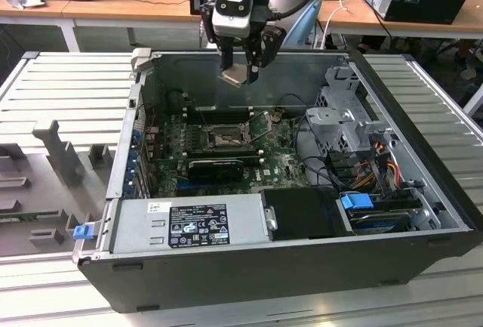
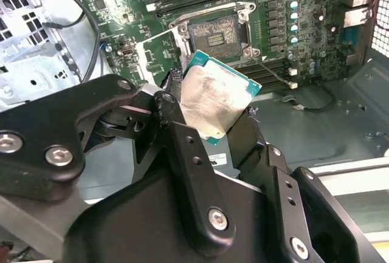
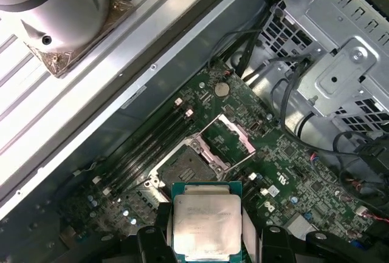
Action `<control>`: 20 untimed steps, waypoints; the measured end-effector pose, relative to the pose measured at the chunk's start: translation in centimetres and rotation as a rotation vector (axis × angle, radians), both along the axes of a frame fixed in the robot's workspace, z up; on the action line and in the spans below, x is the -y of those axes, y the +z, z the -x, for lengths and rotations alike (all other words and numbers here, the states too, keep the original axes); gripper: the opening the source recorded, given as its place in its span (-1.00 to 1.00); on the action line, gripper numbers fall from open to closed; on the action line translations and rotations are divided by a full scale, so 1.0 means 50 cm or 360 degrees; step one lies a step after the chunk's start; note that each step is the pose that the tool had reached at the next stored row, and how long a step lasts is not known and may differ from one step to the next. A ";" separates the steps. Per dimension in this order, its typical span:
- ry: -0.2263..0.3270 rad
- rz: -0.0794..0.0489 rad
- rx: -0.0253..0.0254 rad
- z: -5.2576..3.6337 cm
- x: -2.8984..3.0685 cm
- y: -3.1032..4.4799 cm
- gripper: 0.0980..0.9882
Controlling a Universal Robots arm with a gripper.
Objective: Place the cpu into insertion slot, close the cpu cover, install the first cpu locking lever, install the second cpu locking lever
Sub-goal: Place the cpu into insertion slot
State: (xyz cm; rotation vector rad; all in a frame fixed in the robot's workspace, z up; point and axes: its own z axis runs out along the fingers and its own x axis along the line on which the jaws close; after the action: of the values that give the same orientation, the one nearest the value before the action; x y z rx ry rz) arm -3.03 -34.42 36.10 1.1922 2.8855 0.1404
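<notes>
My gripper point(image 1: 240, 70) is shut on the cpu point(image 1: 235, 76), a flat square chip with a pale metal top, held tilted in the air above the back of the open computer case. In both wrist views the cpu point(image 2: 216, 102) point(image 3: 206, 223) sits clamped by its edges between the black fingers point(image 2: 182, 135). Below it on the green board lies the insertion slot point(image 1: 225, 138) point(image 2: 214, 32) point(image 3: 185, 169), its dark pin field bare. The cpu cover point(image 2: 159, 50) point(image 3: 234, 135) is swung open beside the slot.
Long black memory slots point(image 1: 219, 112) run behind the socket and a black graphics card point(image 1: 215, 167) lies in front of it. A power supply point(image 1: 192, 225) fills the case's near side. A metal drive cage point(image 1: 343, 123) with cables stands at the exterior view's right.
</notes>
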 end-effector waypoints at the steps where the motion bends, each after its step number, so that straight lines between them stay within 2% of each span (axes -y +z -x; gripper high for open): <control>1: -0.0010 0.0000 0.00000 0.000 0.000 0.000 0.00; 20: -0.0246 0.0000 0.00000 0.000 0.000 -0.003 0.00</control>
State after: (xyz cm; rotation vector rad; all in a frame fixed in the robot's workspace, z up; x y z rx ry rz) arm -3.03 -34.42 35.95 1.4084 2.7788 0.1378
